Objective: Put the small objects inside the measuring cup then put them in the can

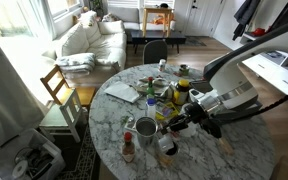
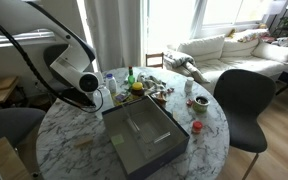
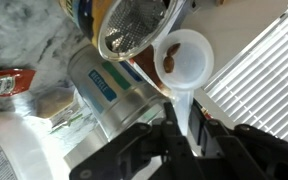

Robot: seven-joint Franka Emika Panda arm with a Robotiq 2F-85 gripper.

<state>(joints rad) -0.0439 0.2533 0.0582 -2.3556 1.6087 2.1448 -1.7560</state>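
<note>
In the wrist view my gripper [image 3: 180, 128] is shut on the handle of the measuring cup [image 3: 189, 50], a small whitish translucent cup. Small brown objects [image 3: 169, 62] lie inside it. The cup is held beside the open top of a silver can [image 3: 112, 85] with a blue-green label. In both exterior views the gripper [image 1: 189, 118] [image 2: 99, 95] hangs over the clutter on the round marble table [image 1: 234, 150]. A silver can [image 1: 146, 127] stands just beside it. The cup itself is too small to make out for certain in the exterior views.
A red-labelled sauce bottle [image 3: 9, 82] [image 1: 128, 150] stands near the can. Several bottles, jars and cups crowd the table's middle [image 1: 169, 95]. A dark tray [image 2: 144, 135] lies on the table. Chairs [image 2: 246, 100] [image 1: 62, 95] stand around it.
</note>
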